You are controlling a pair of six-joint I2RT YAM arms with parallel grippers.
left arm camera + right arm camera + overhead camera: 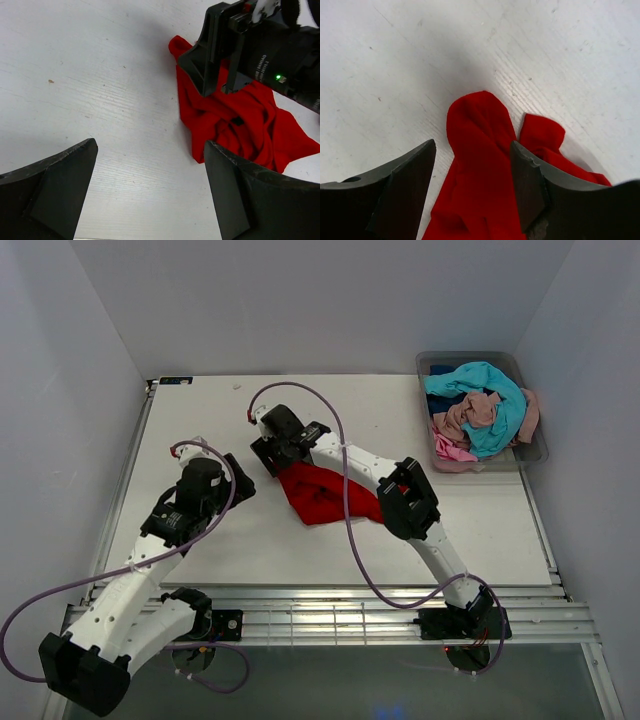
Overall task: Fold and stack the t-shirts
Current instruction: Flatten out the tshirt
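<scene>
Two end effectors were out over the matte white table (200, 410), and only one had cloth under it. Your left end effector (150, 145) hung with its jaws spread wide and nothing between them, over bare table just left of the plain bright red cloth t-shirt (325, 498). That t-shirt lay crumpled near the middle of the table, not spread flat.

Your right end effector (472, 144) was low at the t-shirt's far-left corner. Its jaws were apart and straddled a rounded fold of red cloth, and the wrist view showed no pinch on it.

I judged this to be the very start of the task: taking an edge so the t-shirt could be laid out before any fold. Your next move would call for closing on that one fold without catching the layers beneath. You would then draw it out while the left end effector took a second corner.

At the far right, the clear grey plastic bin (465, 354) held a heap with a turquoise tee (495, 390), a dusty pink tee (478, 412) and a bright pink tee (452, 450), none folded.

The table showed faint streaks and small specks. Plain white walls (300, 300) closed it in on three sides.
</scene>
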